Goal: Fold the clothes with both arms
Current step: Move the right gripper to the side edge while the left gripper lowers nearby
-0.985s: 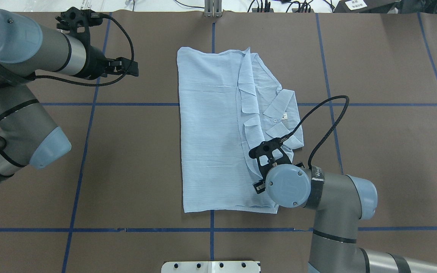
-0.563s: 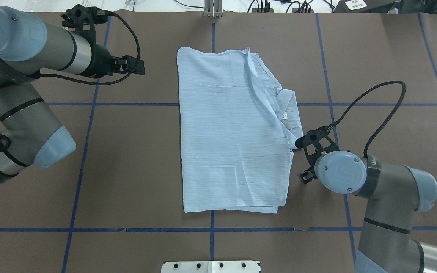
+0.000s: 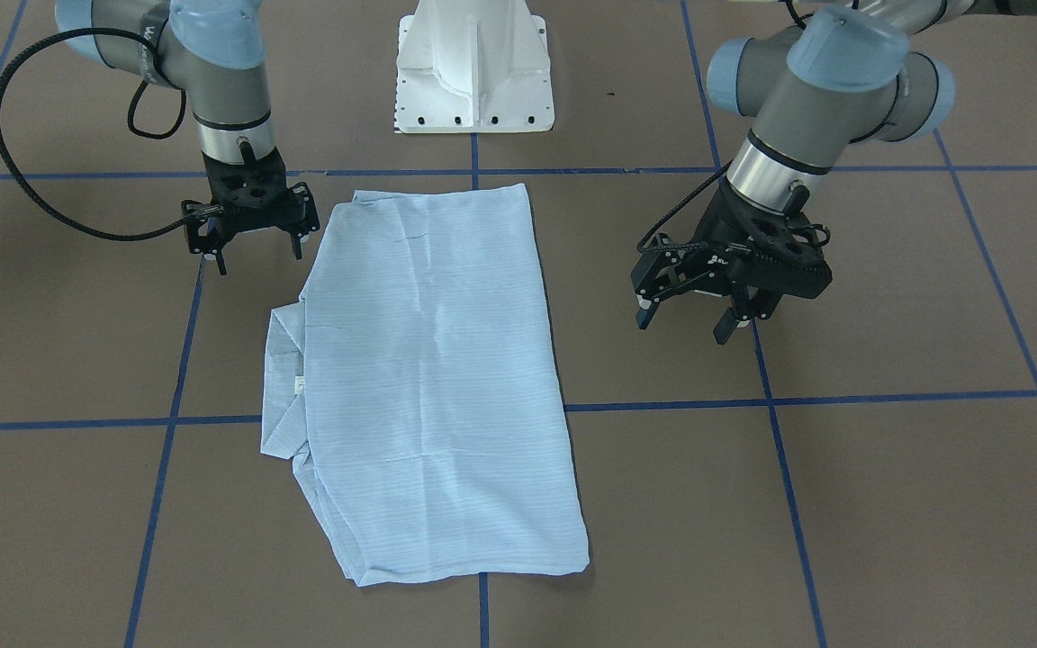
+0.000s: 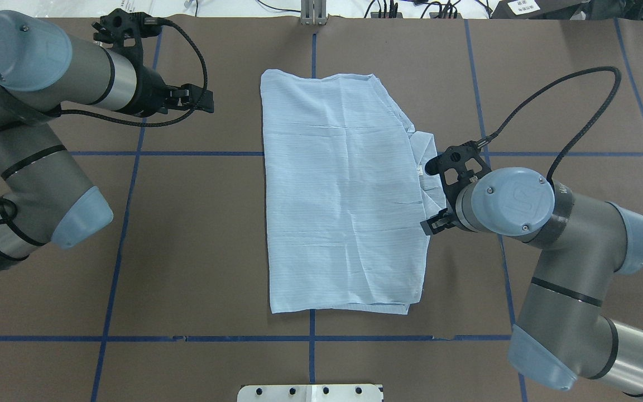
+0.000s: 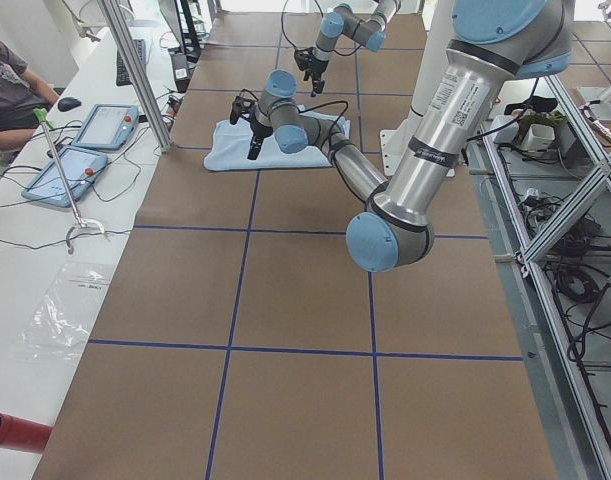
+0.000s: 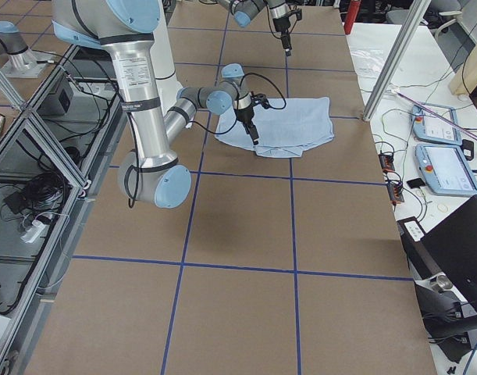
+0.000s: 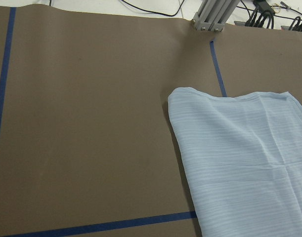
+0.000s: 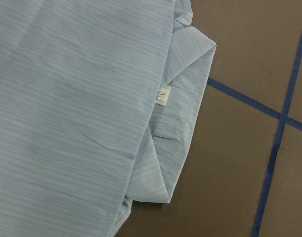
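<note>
Since a second ago, the right gripper [image 3: 257, 256] has laid its flap down and swung off the cloth to the 3 o'clock edge in the overhead view. The front panel now lies flat where the open placket showed. Its black fingers [image 3: 297, 245] stand spread and empty, just beside the collar. The left gripper [image 3: 683, 326] is likewise spread with nothing in it, well apart from the cloth at about 10 o'clock, and has barely shifted. Behind them reach the grey jointed right arm [image 4: 572, 223] and left arm [image 4: 31, 162].

To do the next fold well, I judge you should pinch matched corners at one short end through all layers. Lift them level so the thin cloth neither slides nor skews.

Your thin pale-blue, finely striped button-up shirt [image 4: 344, 195] lies mid-table on the brown paper-covered table with blue tape lines [image 4: 187, 251]. It forms a tall, lightly creased rectangle, with its collar [image 8: 185, 113] and small white neck label [image 8: 162, 96] poking out at 3 o'clock.
</note>
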Action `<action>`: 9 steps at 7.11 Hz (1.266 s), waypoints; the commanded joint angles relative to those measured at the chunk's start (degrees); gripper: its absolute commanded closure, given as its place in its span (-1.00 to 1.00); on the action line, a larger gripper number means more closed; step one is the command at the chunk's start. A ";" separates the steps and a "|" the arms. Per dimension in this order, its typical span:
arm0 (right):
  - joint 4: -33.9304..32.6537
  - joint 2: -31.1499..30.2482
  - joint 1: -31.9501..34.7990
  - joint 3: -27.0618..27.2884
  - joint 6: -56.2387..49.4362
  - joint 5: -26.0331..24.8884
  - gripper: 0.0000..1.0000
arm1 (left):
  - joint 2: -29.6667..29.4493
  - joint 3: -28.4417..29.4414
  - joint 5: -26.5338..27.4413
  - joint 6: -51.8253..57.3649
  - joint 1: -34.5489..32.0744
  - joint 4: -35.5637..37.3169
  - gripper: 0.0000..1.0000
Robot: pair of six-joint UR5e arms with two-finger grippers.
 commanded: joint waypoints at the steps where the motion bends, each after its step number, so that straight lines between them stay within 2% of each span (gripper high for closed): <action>1: -0.05 1.63 3.45 1.15 1.65 9.29 -1.00 | 0.22 -0.12 -4.79 -8.83 2.32 0.11 -1.00; 2: -0.05 1.54 4.00 1.15 3.66 9.95 -1.00 | 0.13 -0.48 -4.28 -15.43 6.52 0.11 -1.00; 4: 0.04 1.11 4.96 1.50 5.08 13.28 -1.00 | 0.04 -1.36 1.14 -25.91 15.04 0.20 -0.98; 7: 0.12 0.84 5.23 3.70 9.56 16.20 -1.00 | -2.05 -1.45 7.05 -32.71 25.26 7.38 -0.98; 9: 0.13 0.84 5.15 3.79 9.66 16.20 -1.00 | -2.07 -1.36 7.15 -35.17 28.34 7.76 -0.97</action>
